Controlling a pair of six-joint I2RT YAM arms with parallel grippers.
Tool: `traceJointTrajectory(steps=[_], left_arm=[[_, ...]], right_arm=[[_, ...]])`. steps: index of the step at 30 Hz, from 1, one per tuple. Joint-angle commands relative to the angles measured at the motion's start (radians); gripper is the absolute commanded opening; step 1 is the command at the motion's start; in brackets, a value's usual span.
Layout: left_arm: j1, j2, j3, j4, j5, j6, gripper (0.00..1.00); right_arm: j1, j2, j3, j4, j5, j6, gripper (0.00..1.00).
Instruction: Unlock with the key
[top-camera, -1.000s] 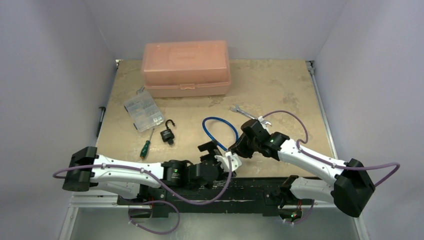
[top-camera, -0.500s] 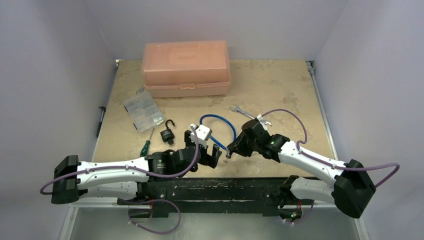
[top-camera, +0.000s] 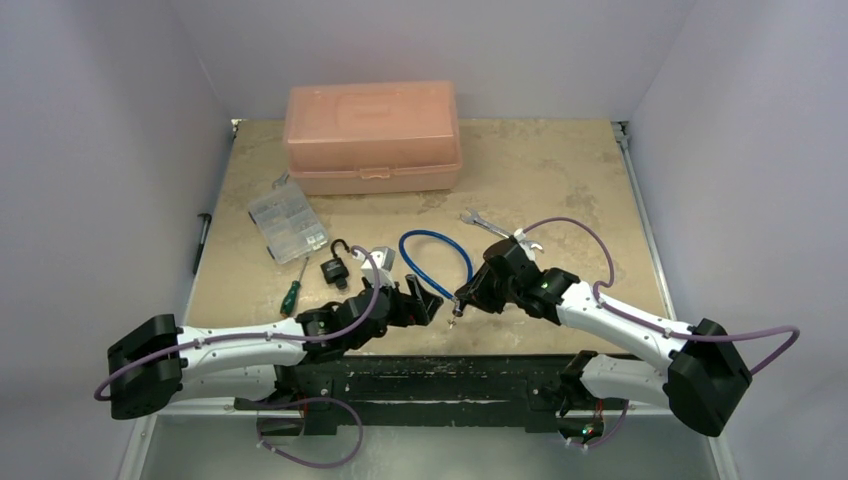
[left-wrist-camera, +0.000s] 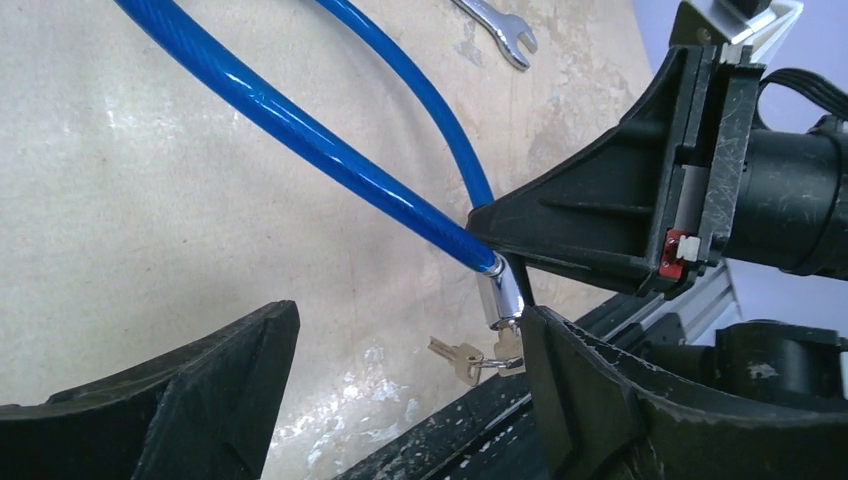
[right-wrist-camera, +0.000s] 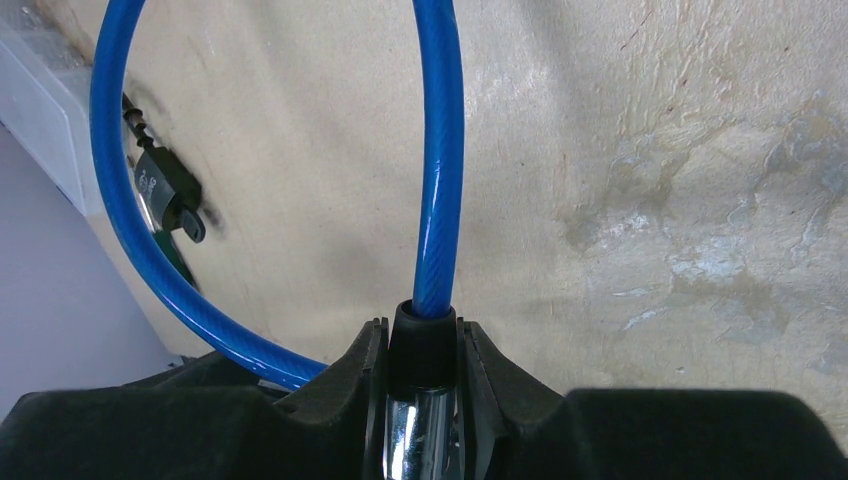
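My right gripper (top-camera: 463, 298) is shut on the black collar and chrome cylinder (right-wrist-camera: 422, 400) of a blue cable lock (top-camera: 437, 258). It holds the cylinder just above the table's near edge. A small bunch of bare brass-coloured keys (left-wrist-camera: 470, 358) hangs from the cylinder's end (left-wrist-camera: 500, 296). My left gripper (left-wrist-camera: 410, 395) is open, with the brass-coloured keys between its fingers, close to the right one. The black padlock (top-camera: 335, 268) lies to the left with its shackle open. The key's round black head (right-wrist-camera: 192, 228) shows at the padlock's (right-wrist-camera: 160, 185) lower end. No gripper touches it.
A salmon toolbox (top-camera: 372, 137) stands at the back. A clear parts box (top-camera: 287, 220) and a green-handled screwdriver (top-camera: 293, 290) lie left of the padlock. A silver wrench (top-camera: 490, 228) lies behind my right gripper. The black front rail (left-wrist-camera: 480, 430) runs under the keys.
My left arm has swung left and forward, and its gripper has turned to face the hanging brass-coloured keys. My right gripper held the lock cylinder still.
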Motion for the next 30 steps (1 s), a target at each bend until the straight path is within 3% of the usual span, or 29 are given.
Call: traceJointTrajectory(steps=[1,5,12,23,28,30], left_arm=[[0.012,0.011,-0.028,0.197,0.009,-0.113,0.85],[0.013,0.03,-0.057,0.304,-0.008,-0.121,0.81],[0.014,0.098,-0.038,0.312,-0.056,-0.155,0.72],[0.06,0.242,-0.034,0.476,-0.019,-0.151,0.69],[0.064,0.303,-0.019,0.531,-0.02,-0.164,0.56],[0.067,0.318,-0.012,0.537,-0.024,-0.16,0.39]], right_arm=[[0.005,-0.022,0.012,0.076,0.017,-0.017,0.0],[0.005,-0.009,0.016,0.088,0.017,-0.026,0.0],[0.005,0.003,0.027,0.1,0.011,-0.039,0.0],[0.005,0.005,0.024,0.115,-0.018,-0.056,0.0],[0.005,0.003,0.022,0.114,-0.023,-0.059,0.0],[0.005,0.002,0.021,0.115,-0.024,-0.062,0.0]])
